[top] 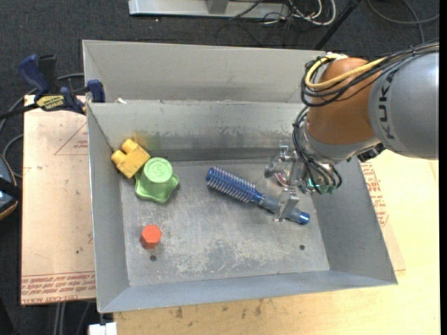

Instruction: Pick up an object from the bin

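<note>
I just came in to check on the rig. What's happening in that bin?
A robot arm enters from the right, and its claw is low in the grey bin, at the handle end of a blue hairbrush. The brush appears to lie flat on the bin floor, right of the middle. On the left sit a yellow block with a green cup beside it, and a small red cylinder lies apart from them, nearer the front.

Blue brush [241, 187] (its bristles in pale-flecked rows) — yellow block [130, 158], green cup [156, 180], red plug [151, 236] — in a dull grey, scuffed bin [209, 260]; orange wrist cover [342, 110].
</note>
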`<action>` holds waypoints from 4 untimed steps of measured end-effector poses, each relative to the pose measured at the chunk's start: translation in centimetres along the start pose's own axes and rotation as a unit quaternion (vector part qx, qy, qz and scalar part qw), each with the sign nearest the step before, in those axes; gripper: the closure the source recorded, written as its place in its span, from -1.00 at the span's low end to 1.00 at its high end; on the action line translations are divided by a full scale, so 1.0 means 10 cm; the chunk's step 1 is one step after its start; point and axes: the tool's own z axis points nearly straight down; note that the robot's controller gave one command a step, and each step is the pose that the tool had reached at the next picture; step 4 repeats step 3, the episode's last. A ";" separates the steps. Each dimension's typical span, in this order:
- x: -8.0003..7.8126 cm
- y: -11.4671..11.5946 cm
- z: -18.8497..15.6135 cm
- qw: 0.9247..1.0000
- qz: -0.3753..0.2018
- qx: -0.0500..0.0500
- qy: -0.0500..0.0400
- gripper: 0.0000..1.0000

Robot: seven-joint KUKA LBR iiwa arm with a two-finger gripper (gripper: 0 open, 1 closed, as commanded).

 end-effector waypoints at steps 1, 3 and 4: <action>0.23 -0.41 0.69 0.999 0.047 -0.002 -0.007 -1.00; 0.16 -0.56 -0.76 0.995 0.098 0.001 -0.008 1.00; 0.16 -0.56 -0.76 0.995 0.098 0.001 -0.008 1.00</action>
